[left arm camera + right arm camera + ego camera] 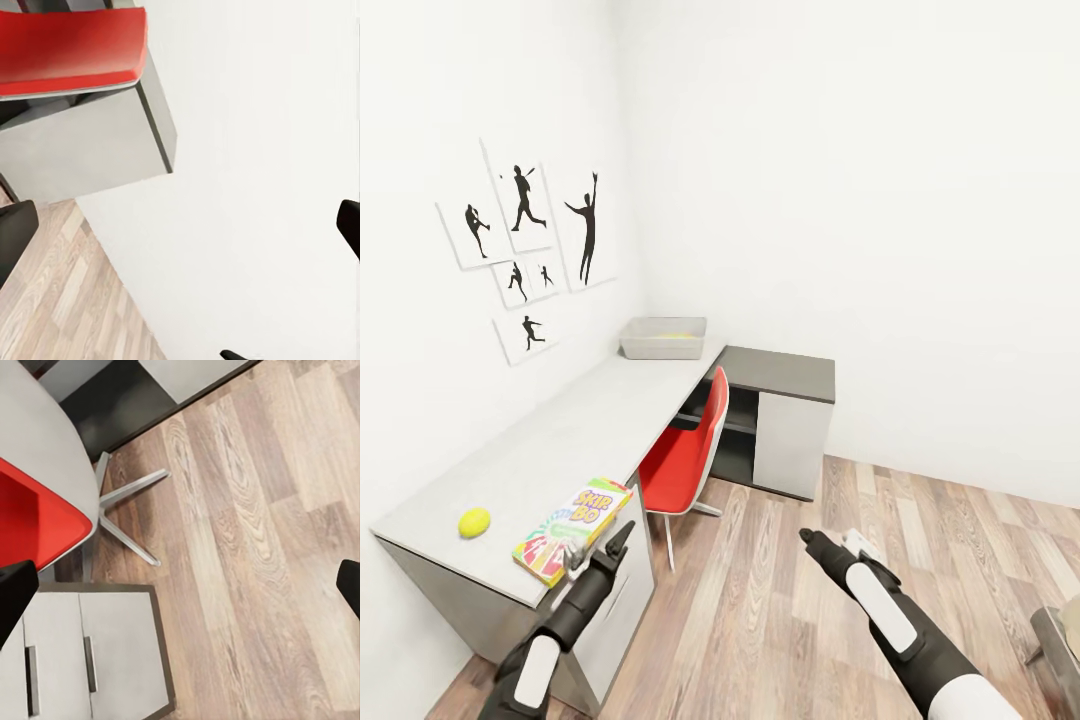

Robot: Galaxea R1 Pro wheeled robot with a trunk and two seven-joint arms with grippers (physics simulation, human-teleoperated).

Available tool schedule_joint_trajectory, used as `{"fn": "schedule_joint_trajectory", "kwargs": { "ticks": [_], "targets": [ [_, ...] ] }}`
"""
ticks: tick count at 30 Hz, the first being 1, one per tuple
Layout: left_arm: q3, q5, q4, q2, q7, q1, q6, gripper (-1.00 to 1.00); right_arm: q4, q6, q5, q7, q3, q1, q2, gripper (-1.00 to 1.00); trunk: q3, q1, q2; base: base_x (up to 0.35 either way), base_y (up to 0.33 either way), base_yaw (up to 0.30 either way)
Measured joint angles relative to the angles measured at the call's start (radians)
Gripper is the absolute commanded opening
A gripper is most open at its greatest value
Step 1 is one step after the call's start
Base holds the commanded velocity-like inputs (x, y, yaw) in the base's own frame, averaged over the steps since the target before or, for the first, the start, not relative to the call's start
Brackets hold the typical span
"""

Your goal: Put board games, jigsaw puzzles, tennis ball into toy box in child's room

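Observation:
The long grey table [560, 430] runs along the left wall. The pale grey toy box [663, 337] sits at its far end with something yellow inside that I cannot make out. A colourful Skip-Bo board game [573, 527] lies at the table's near front edge, and the yellow-green tennis ball [474, 522] rests left of it. My left gripper [600, 556] is open, hanging just off the game box's near right corner without touching it. My right gripper [832, 542] is open over the wood floor. The jigsaw puzzles are out of view.
A red chair [685, 460] stands tucked at the table's middle, between the drawers [56, 660] and the dark corner section [780, 375]. A grey padded bed corner [1057, 628] shows at the lower right. Open plank floor [780, 600] lies ahead.

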State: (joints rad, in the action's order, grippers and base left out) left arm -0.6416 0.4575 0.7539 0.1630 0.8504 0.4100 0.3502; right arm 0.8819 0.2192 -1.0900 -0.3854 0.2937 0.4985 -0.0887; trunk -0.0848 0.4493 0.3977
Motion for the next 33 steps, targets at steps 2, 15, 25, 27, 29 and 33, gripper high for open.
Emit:
{"fn": "schedule_joint_trajectory", "kwargs": {
  "ticks": [2,15,25,27,29,33],
  "targets": [
    [0.000,0.030,-0.010,0.001,-0.022,0.000,-0.008,1.00,0.001,0.001,0.001,-0.001,0.001,0.000,-0.001,1.00,0.000,0.000,0.000,0.000,0.000,0.000],
    [0.001,0.067,-0.062,0.003,-0.088,0.000,-0.069,1.00,0.000,-0.002,0.003,0.000,0.002,-0.010,-0.003,1.00,0.001,0.000,0.000,0.000,0.000,0.033],
    [0.008,0.065,-0.064,0.003,-0.086,0.000,-0.066,1.00,-0.001,-0.001,0.003,0.001,0.002,-0.010,-0.004,1.00,0.001,0.000,0.000,0.000,0.000,0.000],
    [0.009,0.064,-0.065,0.003,-0.085,0.000,-0.065,1.00,-0.001,-0.001,0.003,0.001,0.002,-0.010,-0.004,1.00,0.001,0.000,0.000,0.000,0.000,0.000],
    [0.009,0.064,-0.065,0.003,-0.084,0.000,-0.065,1.00,-0.001,0.000,0.003,0.001,0.002,-0.010,-0.008,1.00,0.001,0.000,0.000,0.000,0.000,0.000],
    [0.010,0.064,-0.065,0.003,-0.084,0.000,-0.064,1.00,-0.002,0.001,0.002,0.005,0.002,-0.010,-0.028,1.00,0.001,0.000,0.000,0.000,0.000,0.000]
  ]
}}
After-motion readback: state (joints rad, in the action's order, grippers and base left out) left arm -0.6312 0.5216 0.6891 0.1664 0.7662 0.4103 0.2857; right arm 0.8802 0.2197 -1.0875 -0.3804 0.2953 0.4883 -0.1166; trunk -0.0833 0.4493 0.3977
